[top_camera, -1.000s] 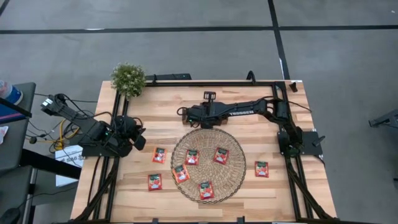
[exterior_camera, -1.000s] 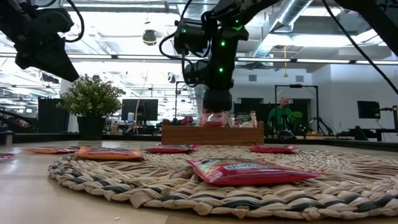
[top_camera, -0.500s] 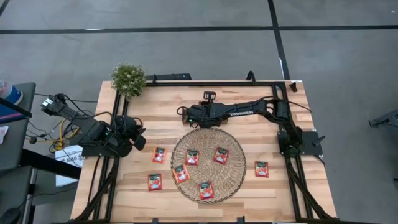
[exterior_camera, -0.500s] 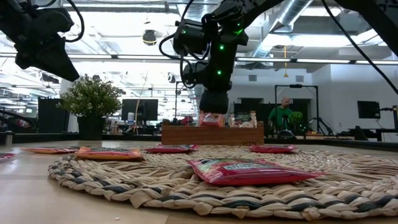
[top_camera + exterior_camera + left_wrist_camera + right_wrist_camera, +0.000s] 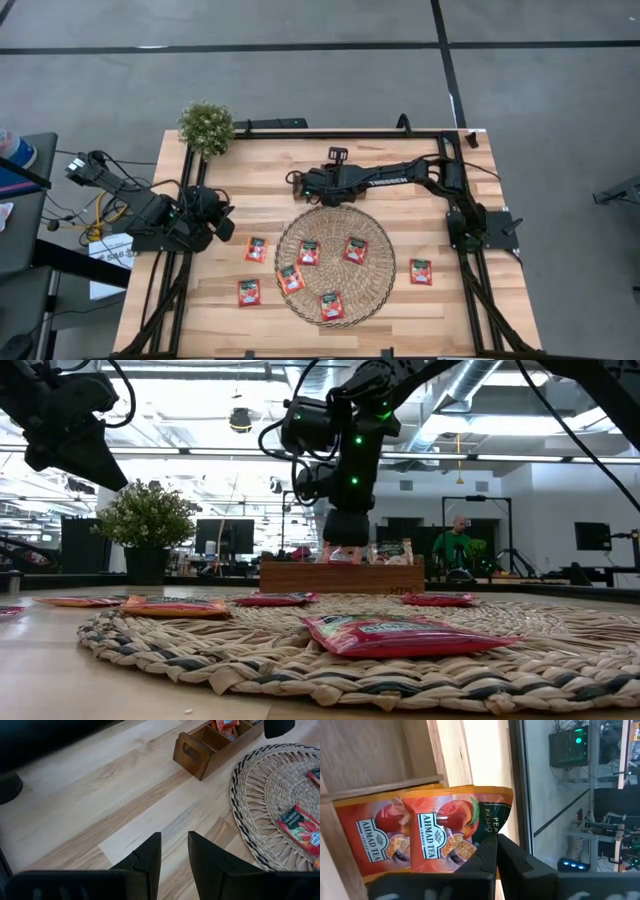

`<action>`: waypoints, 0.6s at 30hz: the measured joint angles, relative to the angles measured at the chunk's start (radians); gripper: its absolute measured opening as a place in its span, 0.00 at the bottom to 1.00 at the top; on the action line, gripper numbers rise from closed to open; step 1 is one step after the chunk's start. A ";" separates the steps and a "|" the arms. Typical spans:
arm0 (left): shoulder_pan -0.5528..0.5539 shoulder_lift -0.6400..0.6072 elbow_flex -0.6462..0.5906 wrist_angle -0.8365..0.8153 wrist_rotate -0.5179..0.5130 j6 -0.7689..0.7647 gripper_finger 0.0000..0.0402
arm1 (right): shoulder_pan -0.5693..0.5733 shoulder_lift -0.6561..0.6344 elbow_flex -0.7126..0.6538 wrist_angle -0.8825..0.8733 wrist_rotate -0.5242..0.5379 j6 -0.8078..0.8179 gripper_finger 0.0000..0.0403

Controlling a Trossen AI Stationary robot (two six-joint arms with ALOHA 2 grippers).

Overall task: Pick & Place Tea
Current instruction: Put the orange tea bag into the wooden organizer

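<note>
My right gripper is over the brown wooden tray, shut on a red-orange tea sachet. The arm hides the tray in the high view. Another sachet stands in the same compartment. Several sachets lie flat on the round woven mat, among them one at its near edge. Three more lie on the table. My left gripper is open and empty at the table's left edge. My right gripper pinches the sachet's edge between its two fingers, which point down from above. The sachet hangs below the fingers. Its lower part is inside the tray compartment, next to the other sachet there, and its top shows above the tray's wall.
A small potted plant stands at the table's far left corner. The tray sits just beyond the mat's far edge. Bare wood lies between the left arm and the mat. A person shows in the room far behind.
My right gripper has gone down a little toward the wooden tray, still shut on the sachet, which has sunk lower into the compartment.
</note>
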 joint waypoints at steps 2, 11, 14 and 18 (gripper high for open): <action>0.000 0.000 0.000 0.000 0.000 0.000 0.22 | 0.000 0.000 -0.006 -0.002 0.003 -0.001 0.00; 0.000 0.000 0.000 0.000 0.000 0.003 0.22 | 0.000 0.000 -0.006 -0.003 0.006 -0.009 0.00; 0.000 0.000 0.000 0.000 0.000 0.003 0.22 | 0.000 0.000 -0.006 0.002 0.007 -0.009 0.00; 0.000 0.000 0.000 0.000 0.000 0.003 0.22 | 0.001 0.000 -0.006 0.022 0.007 -0.009 0.00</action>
